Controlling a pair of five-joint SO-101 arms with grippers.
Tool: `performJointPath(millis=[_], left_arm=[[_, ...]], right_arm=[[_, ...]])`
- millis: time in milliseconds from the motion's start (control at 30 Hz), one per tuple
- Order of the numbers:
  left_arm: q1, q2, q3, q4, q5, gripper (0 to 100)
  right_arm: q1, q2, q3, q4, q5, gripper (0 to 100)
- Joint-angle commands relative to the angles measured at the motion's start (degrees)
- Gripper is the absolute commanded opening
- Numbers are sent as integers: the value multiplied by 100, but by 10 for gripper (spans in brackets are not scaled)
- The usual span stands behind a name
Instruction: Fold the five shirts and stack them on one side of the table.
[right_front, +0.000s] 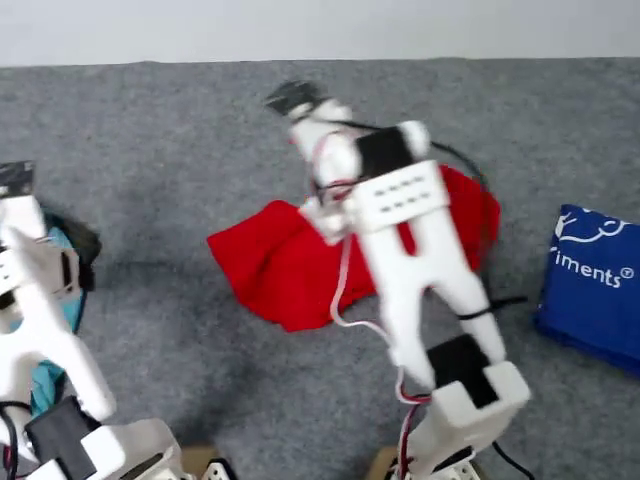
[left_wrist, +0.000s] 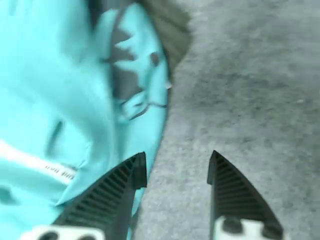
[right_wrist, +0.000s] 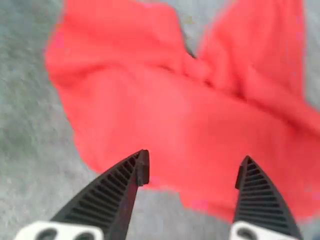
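A crumpled red shirt (right_front: 275, 262) lies in the middle of the grey table. The right arm (right_front: 420, 250) stretches over it from the front. In the right wrist view my right gripper (right_wrist: 194, 165) hangs open just above the red shirt (right_wrist: 165, 100), nothing between its fingers. A teal shirt (right_front: 62, 300) lies at the table's left edge under the left arm (right_front: 40, 310). My left gripper (left_wrist: 177, 165) is open, one finger (left_wrist: 112, 192) over the edge of the teal shirt (left_wrist: 60, 100), the other over bare table. A folded blue shirt (right_front: 590, 285) with white print sits at the right edge.
A dark piece of cloth (right_front: 85, 240) shows beside the teal shirt at the left. The grey felt table top (right_front: 180, 150) is bare at the back and at the front middle. A black cable (right_front: 470, 165) runs along the right arm, above the red shirt.
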Motion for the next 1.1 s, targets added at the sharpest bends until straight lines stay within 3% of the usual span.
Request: performJointPath(millis=[0,333,600,800,1067], left_arm=[[-237,-35,-207,62,35,202],[-281,-35,-189,211,35,202],[-281,-35,-171,211,35,202],[-273,-35,-171,193,35,202],[-273,-35,-180,185,35,202]], right_arm=[[-602,303,-44,-734,18,284],[-1534,1859,-44,-2360,9,284],[-2035,2413,-53,-2897,9,284],[-1930,2993,-352,-2897,9,283],[-1578,4022,-1952,-2044,70,35]])
